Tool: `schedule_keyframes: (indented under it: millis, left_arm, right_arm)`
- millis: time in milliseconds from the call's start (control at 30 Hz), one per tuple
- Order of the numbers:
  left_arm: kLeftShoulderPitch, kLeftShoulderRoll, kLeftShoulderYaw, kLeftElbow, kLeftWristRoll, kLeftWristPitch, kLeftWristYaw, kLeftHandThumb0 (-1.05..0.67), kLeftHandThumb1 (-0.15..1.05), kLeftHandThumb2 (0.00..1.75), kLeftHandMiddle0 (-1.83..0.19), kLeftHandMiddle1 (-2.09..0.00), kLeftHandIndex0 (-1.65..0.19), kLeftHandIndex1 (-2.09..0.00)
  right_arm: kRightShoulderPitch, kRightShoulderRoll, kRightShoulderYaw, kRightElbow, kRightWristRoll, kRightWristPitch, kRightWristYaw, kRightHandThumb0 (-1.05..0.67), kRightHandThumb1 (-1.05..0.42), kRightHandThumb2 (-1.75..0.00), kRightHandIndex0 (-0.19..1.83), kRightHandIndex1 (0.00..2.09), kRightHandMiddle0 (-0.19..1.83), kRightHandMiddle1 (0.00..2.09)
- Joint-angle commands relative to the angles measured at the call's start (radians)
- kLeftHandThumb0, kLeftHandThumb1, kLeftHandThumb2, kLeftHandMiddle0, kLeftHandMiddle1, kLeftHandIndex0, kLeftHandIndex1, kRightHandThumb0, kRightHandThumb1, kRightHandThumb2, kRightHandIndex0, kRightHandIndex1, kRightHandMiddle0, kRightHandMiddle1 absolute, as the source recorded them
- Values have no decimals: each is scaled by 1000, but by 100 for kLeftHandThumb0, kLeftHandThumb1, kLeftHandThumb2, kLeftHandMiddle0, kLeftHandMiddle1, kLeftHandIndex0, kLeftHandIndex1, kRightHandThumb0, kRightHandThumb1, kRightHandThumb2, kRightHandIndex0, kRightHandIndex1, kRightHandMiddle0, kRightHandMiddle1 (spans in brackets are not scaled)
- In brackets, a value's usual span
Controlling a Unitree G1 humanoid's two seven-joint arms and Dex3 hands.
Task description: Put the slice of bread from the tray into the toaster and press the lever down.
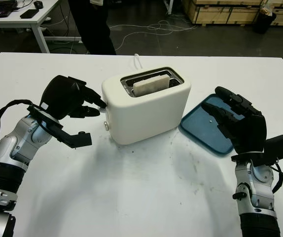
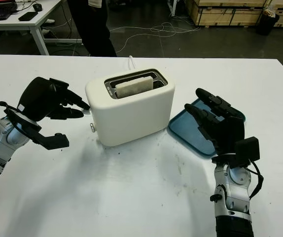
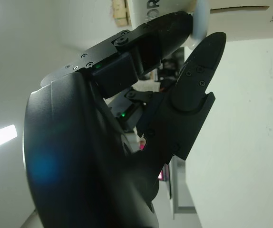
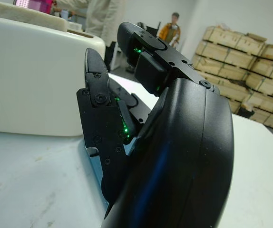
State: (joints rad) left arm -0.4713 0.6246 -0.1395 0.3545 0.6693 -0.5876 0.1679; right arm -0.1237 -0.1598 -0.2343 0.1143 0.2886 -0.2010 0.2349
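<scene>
The empty right hand [image 1: 235,121] hovers over the bare tray [image 1: 195,126]; left hand [image 1: 70,98], curled, touches the bread-filled [image 1: 151,84] toaster's [image 1: 146,106] lever [image 1: 103,104].

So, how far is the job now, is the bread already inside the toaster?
Done: the bread slice stands in the toaster slot, and the blue tray holds nothing. In hand: the left hand has its fingertips at the lever on the toaster's end. Left: the bread sits high, so the lever looks not yet pressed down. The right hand is open over the tray.
</scene>
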Motion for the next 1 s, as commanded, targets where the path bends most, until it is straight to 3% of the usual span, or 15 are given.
schedule_keyframes:
  millis: [0,233,767,967]
  left_arm:
    - [-20,-7,-13,20,-3,-11,7,-26,71,0,-104,-131,-137,0]
    - [-27,-5,-15,31,11,1,21,-27,71,0,-100,-141,-136,0]
    - [-17,-11,-23,18,2,28,-4,-27,74,1,-99,-132,-134,0]
    - [-10,-40,-50,16,10,61,-19,-28,75,0,-104,-116,-133,0]
  right_arm:
    - [5,3,-2,-15,-3,-22,0,-32,-92,-16,99,2,86,0]
    - [3,0,-4,-18,2,-12,4,-31,-92,-16,99,2,86,0]
    - [1,-3,-7,-11,8,-19,24,-29,-92,-16,99,2,85,0]
    - [15,-1,-12,-29,17,-18,36,-29,-92,-17,99,1,85,0]
